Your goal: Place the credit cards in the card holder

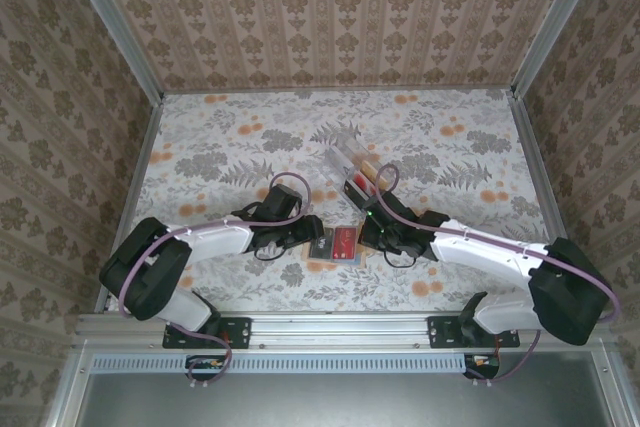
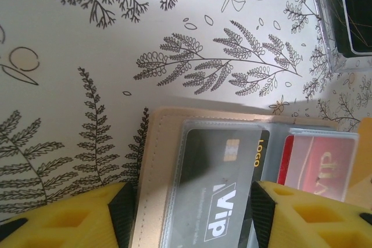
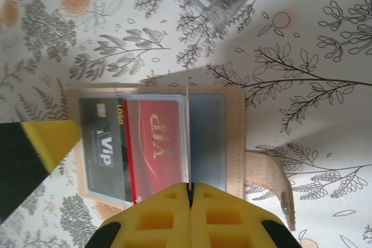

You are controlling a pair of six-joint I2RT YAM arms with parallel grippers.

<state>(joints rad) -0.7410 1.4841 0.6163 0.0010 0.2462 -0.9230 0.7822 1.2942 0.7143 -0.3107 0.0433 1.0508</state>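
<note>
As one holder shows two cards | left pincer wide | right pincer pinching sheet

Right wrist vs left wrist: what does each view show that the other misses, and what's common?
Right wrist: right gripper shut on a thin sheet seen edge-on, card or sleeve unclear; strap tab of the card holder.
Left wrist: left gripper open astride the grey VIP card; a dark card-like thing inside the clear tray.
Both: card holder, grey VIP card, red card, clear tray.
</note>
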